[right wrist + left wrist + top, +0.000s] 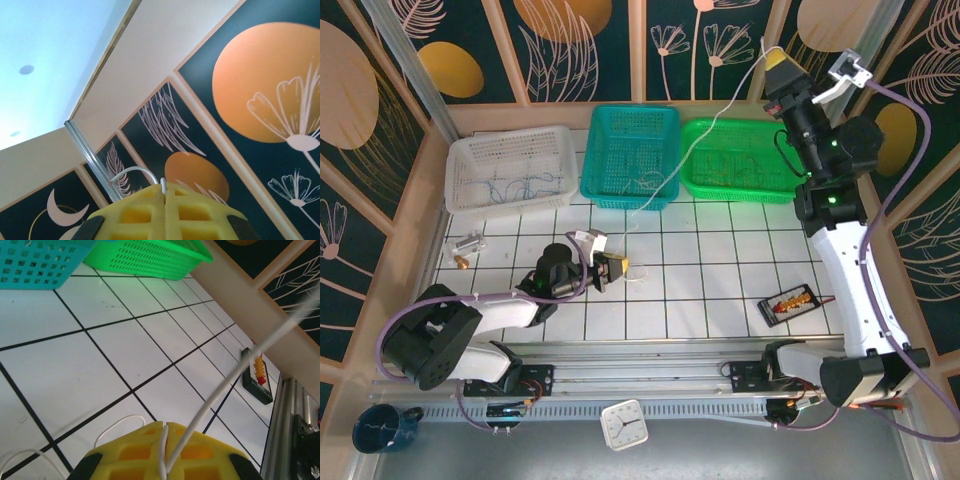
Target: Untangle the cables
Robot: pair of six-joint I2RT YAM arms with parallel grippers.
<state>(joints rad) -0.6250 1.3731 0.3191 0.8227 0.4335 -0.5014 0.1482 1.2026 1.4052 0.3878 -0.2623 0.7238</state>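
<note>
Across the middle of the frame, a white cable [692,146] stretches from the left pincer [617,268], low at centre, up to the right pincer [782,62] at upper right. Each is clamped on it. Slack loops lie on the surface [720,270] beside the left pincer. Pulling apart slowly seems wisest, keeping the line from snagging on the teal basket [620,195].

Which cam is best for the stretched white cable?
Top external: white cable visible end to end, left jaws to right jaws. Left wrist: blurred stretch leaving the jaws. Right wrist: short loop at the jaws.
</note>
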